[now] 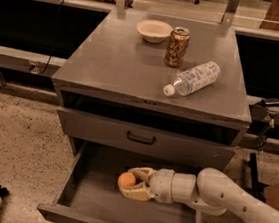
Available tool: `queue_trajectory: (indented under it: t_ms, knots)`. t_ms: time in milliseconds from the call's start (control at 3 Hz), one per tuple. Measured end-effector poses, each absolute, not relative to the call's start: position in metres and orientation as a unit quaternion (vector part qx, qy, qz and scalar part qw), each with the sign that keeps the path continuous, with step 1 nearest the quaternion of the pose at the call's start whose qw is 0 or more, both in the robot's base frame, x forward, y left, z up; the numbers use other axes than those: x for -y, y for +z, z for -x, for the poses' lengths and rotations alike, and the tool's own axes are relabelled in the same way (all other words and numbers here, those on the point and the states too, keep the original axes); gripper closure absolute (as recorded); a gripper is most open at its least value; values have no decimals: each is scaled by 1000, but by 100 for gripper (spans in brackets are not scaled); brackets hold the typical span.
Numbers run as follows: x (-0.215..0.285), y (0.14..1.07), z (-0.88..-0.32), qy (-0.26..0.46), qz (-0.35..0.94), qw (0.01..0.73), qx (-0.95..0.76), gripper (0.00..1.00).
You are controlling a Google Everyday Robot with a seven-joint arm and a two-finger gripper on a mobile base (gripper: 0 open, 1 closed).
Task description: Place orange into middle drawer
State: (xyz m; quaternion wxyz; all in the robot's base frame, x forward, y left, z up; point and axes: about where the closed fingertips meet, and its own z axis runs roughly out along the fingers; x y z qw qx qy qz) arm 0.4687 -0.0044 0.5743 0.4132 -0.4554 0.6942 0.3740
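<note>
- Cream fingers of our gripper [131,183] are clamped on the orange [125,180], one above it and one below.
- We hold it low inside the open middle drawer [98,204].
- Our arm [211,192] reaches in level from the right.

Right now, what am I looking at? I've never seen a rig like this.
One camera looks down at a grey cabinet from the front. The white arm entering from the right is the robot's. The gripper at its tip is shut on the orange, low inside the open drawer, above its bare floor. Whether the orange touches the floor I cannot tell. On the cabinet top stand a bowl and a can; a bottle lies on its side nearby. The drawer front with the black handle is closed.
</note>
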Motion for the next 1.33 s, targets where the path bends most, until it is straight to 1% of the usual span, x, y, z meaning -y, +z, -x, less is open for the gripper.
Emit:
queue_trajectory:
  t_ms: [333, 667, 1000, 1333]
  knots:
    - [2, 531, -460, 365, 454, 413, -700, 100]
    - [-3, 481, -474, 327, 446, 415, -722, 100]
    - [0, 480, -484, 312, 437, 424, -729, 100]
    - [-9, 476, -483, 310, 447, 423, -725, 100]
